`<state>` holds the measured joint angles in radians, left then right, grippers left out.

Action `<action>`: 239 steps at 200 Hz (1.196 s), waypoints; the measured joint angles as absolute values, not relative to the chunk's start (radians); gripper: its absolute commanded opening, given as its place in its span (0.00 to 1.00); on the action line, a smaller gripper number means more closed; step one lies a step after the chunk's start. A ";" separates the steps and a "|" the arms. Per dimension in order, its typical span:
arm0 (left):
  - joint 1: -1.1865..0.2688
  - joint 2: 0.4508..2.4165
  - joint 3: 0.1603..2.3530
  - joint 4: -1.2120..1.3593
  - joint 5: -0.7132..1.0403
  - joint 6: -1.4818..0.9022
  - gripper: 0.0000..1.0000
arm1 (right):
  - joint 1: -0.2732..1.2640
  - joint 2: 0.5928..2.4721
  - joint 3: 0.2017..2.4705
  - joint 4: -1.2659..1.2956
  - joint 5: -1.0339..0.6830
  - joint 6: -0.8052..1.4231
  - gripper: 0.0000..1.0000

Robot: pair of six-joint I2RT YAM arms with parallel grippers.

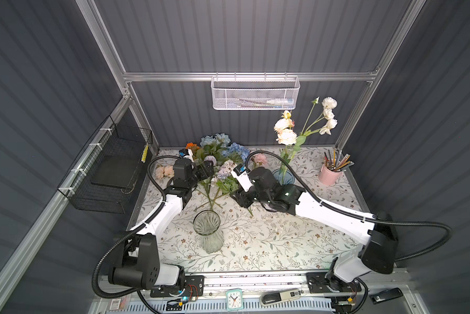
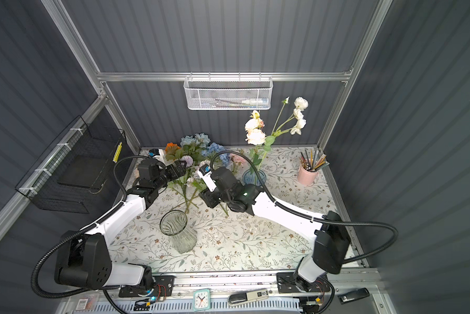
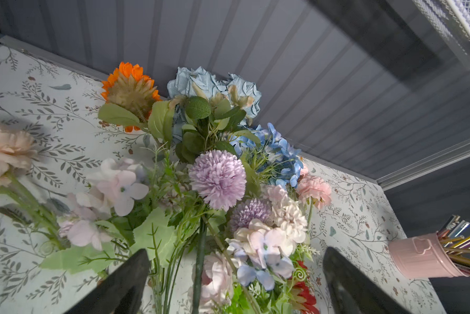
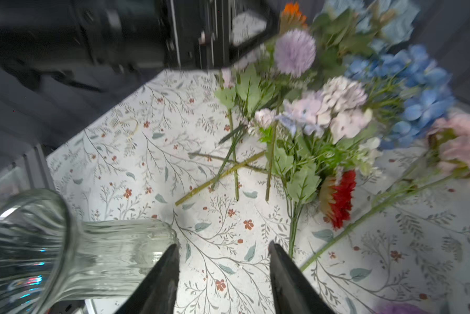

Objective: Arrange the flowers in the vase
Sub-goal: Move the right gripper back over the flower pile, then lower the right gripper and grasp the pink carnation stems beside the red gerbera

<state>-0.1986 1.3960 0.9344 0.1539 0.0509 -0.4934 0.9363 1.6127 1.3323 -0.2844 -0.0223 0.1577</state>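
The loose flowers (image 1: pixel 219 159) lie in a heap at the back left of the table: lilac pompons (image 3: pixel 217 182), blue hydrangea (image 3: pixel 277 152), an orange daisy (image 3: pixel 130 87), pink blooms and a red daisy (image 4: pixel 340 195). My left gripper (image 3: pixel 236 254) hovers over the heap, open wide, with a dark stem (image 3: pixel 200 261) running loose between its fingers. My right gripper (image 4: pixel 223 244) is open over bare cloth, just right of the stem ends, with nothing between its fingers. An empty clear ribbed vase (image 1: pixel 207 225) stands in front of the heap. A blue vase (image 1: pixel 280 176) at the back holds peach and white flowers (image 1: pixel 285 133).
A pink cup of pencils (image 1: pixel 329 174) stands at the back right. A white mesh basket (image 1: pixel 255 93) hangs on the back rail and a black wire basket (image 1: pixel 108 174) on the left wall. A small clock (image 1: pixel 234 299) and a stapler (image 1: pixel 278 296) lie on the front ledge.
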 measured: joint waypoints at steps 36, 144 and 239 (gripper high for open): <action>-0.194 1.393 0.933 0.154 0.052 -0.506 1.00 | 0.939 1.778 1.335 -0.323 0.021 0.204 0.51; -0.194 1.365 0.876 0.155 0.036 -0.502 1.00 | 0.838 1.961 1.462 -0.528 0.273 0.456 0.41; -0.194 1.353 0.872 0.182 0.037 -0.503 1.00 | 0.702 2.138 1.643 -0.539 0.255 0.543 0.33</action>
<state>-0.1944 1.3529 0.8722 0.1818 0.0372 -0.5026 0.7021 2.1376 1.6428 -0.5388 0.2554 0.5430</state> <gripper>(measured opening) 0.996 0.336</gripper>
